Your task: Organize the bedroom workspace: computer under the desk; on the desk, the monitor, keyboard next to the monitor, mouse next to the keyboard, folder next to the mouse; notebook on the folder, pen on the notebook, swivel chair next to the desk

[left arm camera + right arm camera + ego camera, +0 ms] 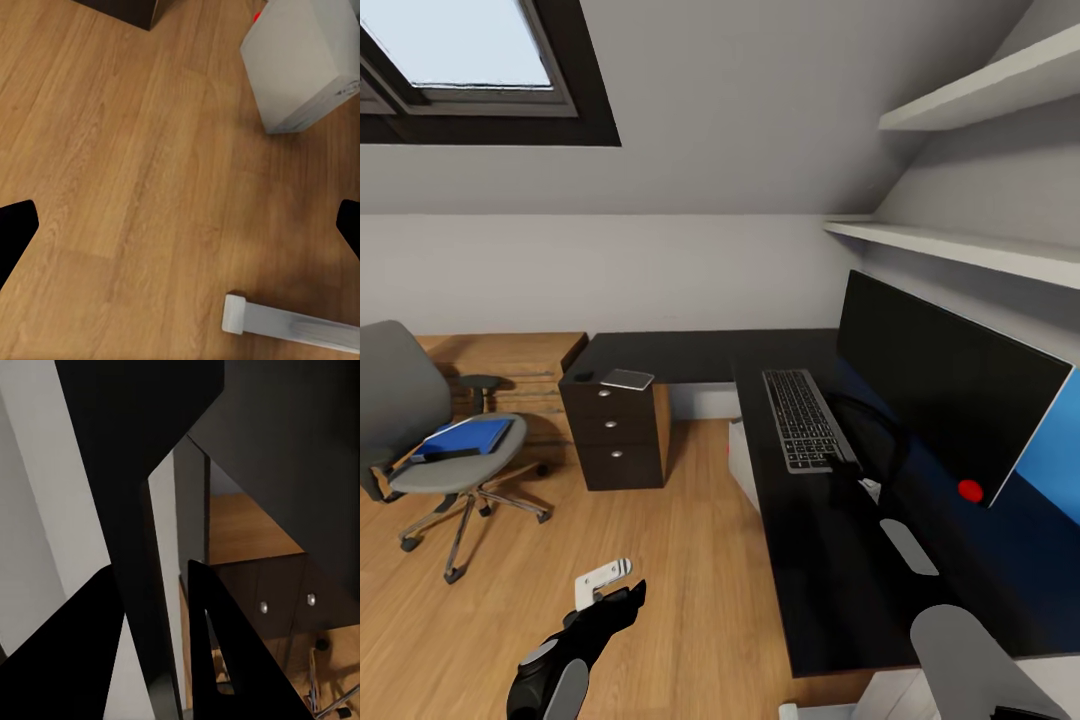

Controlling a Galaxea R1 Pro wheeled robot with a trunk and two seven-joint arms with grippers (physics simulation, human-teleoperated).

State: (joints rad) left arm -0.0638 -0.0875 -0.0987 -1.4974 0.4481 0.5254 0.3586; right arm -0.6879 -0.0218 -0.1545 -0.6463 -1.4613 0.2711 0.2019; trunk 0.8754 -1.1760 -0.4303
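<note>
The monitor [940,385] stands on the black desk [690,355] with the keyboard [803,420] in front of it. My right gripper [857,478] reaches the monitor's thin stand [880,430]; in the right wrist view its fingers [225,660] close on a thin dark slab, the gripper [154,566] shut. A small dark mouse [582,377] and a thin notebook [627,379] lie above the drawers. The blue folder [470,437] rests on the swivel chair [455,465]. The grey computer [743,465] [307,60] sits under the desk. My left gripper [622,598] [180,232] hangs open over the floor.
A low light-wood shelving counter [510,365] stands behind the chair. White wall shelves [980,250] run above the monitor, with a blue wall panel [1055,450] behind it. A white part of my left gripper shows over the wood floor [690,560] between chair and desk.
</note>
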